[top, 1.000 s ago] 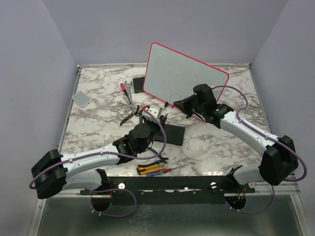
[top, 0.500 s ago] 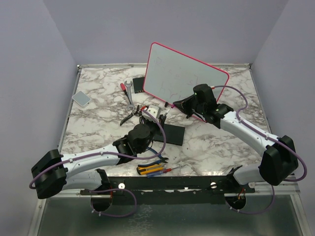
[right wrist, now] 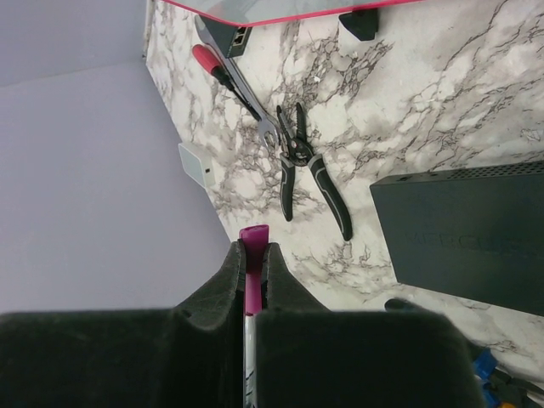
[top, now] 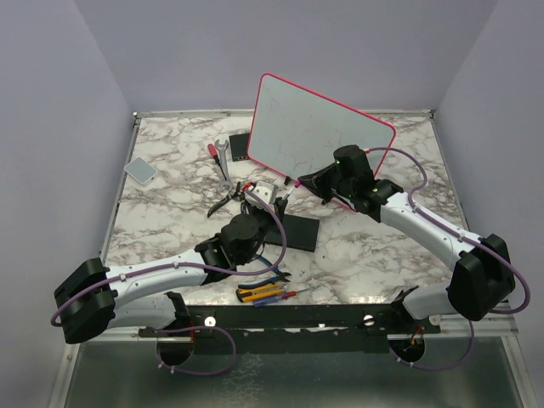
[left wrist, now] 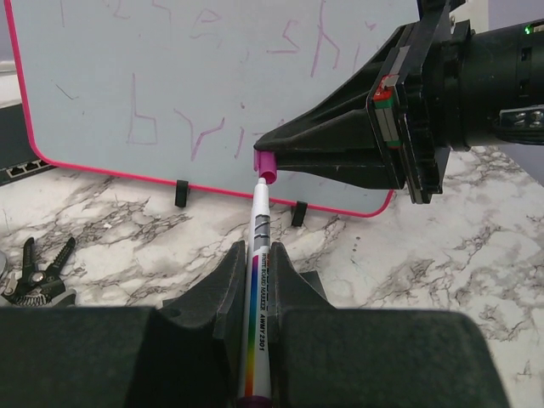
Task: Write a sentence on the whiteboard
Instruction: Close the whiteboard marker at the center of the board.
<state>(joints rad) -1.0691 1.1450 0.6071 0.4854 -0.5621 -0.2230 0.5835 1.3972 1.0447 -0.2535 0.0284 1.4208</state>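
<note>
The whiteboard (top: 314,127) stands tilted at the back on small black feet, with a pink-red frame. Faint pinkish lettering, the sentence (left wrist: 161,127), crosses its white face. My left gripper (top: 270,194) (left wrist: 257,255) is shut on a white board marker (left wrist: 257,246) that points up toward the board's lower edge. The marker's magenta cap (left wrist: 267,161) (right wrist: 253,242) sits between the fingertips of my right gripper (top: 299,180) (right wrist: 253,251), which is shut on it in front of the board.
Black pliers (top: 225,197) (right wrist: 310,170), a wrench (top: 222,157) and a red-handled screwdriver (top: 212,150) lie left of the board. A black slab (top: 297,229) lies centre, a grey pad (top: 140,170) far left. Small screwdrivers (top: 263,293) lie near the front edge.
The right gripper has edged slightly left toward the marker's tip. The left arm and the board have not visibly moved.
</note>
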